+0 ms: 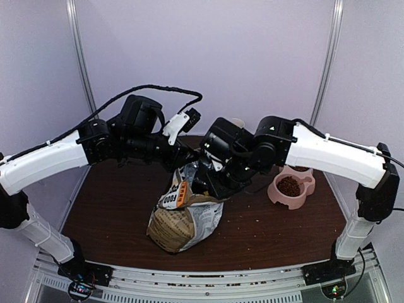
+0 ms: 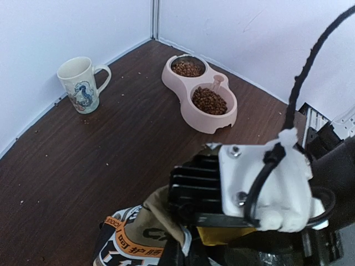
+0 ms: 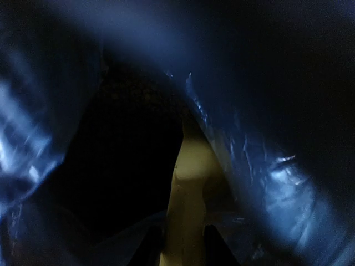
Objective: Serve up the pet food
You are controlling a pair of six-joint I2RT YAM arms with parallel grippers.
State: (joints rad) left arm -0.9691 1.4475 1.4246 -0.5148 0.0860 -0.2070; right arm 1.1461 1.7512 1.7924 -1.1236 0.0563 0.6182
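When read from the left, starts with the left pincer, pressed together on the folded top rim of the kraft-brown bag. Apparently pinching that rim to hold the mouth up and wide, making room for the other arm. Bag itself propped upright on the brown surface, slumped and creased, label turned toward the top camera.

Next, into that mouth: right pincer, sunk deep inside the bag and clamped on the handle of the yellow scoop, bowl end pointing down into the dark — looks like digging for a load. Cannot make out any kibble in there; too dim in the right wrist view.

Farther right, well apart from the bag: pink double bowl, with pet food lying in both wells, probably set clear of the bag to leave the scoop an open swing. Judging by those filled wells, serving well along — a top-up at most. Worth minding on the way out: a level scoop and a rim held wide, to avoid spilling against the foil lining.
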